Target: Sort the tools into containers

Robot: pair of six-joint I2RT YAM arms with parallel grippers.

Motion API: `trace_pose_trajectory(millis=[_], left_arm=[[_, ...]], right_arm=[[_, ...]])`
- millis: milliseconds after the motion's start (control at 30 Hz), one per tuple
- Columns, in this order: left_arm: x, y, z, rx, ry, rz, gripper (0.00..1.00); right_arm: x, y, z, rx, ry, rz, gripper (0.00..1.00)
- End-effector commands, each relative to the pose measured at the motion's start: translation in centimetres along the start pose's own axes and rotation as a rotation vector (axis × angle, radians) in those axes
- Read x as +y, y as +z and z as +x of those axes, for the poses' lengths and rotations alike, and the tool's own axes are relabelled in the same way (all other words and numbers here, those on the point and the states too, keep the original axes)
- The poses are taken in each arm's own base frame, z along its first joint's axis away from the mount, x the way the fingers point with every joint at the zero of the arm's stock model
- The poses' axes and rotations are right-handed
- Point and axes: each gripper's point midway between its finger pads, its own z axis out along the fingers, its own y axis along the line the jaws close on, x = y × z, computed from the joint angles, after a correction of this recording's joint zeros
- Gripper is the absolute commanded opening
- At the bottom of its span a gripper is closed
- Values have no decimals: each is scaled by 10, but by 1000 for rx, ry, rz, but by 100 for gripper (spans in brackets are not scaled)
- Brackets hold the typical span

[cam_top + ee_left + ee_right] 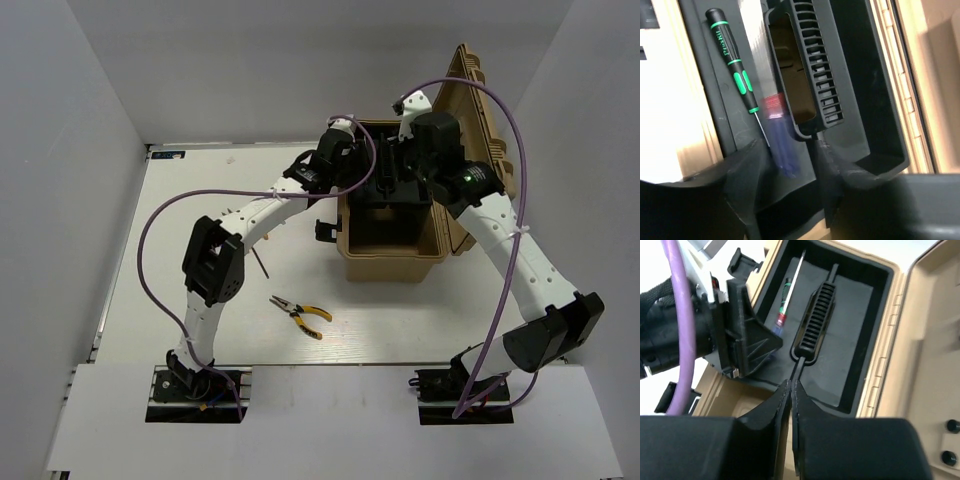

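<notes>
tan plastic toolbox point(390, 262), black inner tray point(850, 340); green-and-black banded screwdriver point(732, 65), blue-handled screwdriver with red collar point(780, 142); near left, yellow-handled pliers point(300, 315).

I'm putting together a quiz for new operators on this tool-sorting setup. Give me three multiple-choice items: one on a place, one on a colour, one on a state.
1. Where do the yellow-handled pliers lie?
A. in the tray
B. on the table, in front of the toolbox
C. in the right end effector

2. What colours is the lettered screwdriver in the tray?
A. green and black
B. orange
C. white

3. How is the lid?
A. shut
B. taken off, flat on the table
C. hinged open

Answers:
1 B: the overhead view shows them on bare tabletop.
2 A: the left wrist view shows its green bands on black.
3 C: the tray inside is exposed.
</notes>
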Motion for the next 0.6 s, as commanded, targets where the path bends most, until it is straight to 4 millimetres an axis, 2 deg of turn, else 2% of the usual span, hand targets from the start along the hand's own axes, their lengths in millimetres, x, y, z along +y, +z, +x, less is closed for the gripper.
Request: trace_pose_trajectory(millis=[0,67,133,167,200,267,300,333,367,400,433,467,500,533,567], left_arm=[[-19,-16,-29,-59,-12,27,61],[-19,-16,-29,-59,-12,27,65],[-29,-27,-42,-82,-3,53,66],[-27,-32,-50,-98,-8,54,66],[-37,-50,-67,-134,4,77,66],[-35,-70,-75,-157,28,60,62],[-26,-78,-66,-145,41,35,57],[-30,-114,-90,-224,61,31,46],[-25,-131,-93,-246,76,11,39],[-3,-139,-81,-237,91,-43,32],[15,-158,-84,-274,114,-124,17],[16,-200,-98,-341,111,-137,11],[44,-207,-69,-281,124,-218,8],[67,-224,-64,-300,124,-314,6],[87,-248,-46,-291,121,-365,6]], right_arm=[[7,-12,-18,-78,11,-52,16],[16,-13,-14,-70,7,-97,18],[19,-14,-14,-70,11,-119,24],[26,-18,-15,-74,6,-166,26],[28,-19,-15,-73,0,-183,26],[43,-26,-15,-76,-3,-270,26],[47,-28,-13,-70,-13,-293,26],[52,-29,-11,-65,-13,-327,23],[58,-30,-8,-60,-15,-354,23],[72,-34,-7,-57,-20,-437,21],[76,-33,-3,-42,-17,-458,16],[83,-31,1,-28,-15,-487,14],[96,-35,3,-18,-9,-561,11],[108,-29,10,15,-1,-594,8],[117,-27,12,27,1,-620,8]])
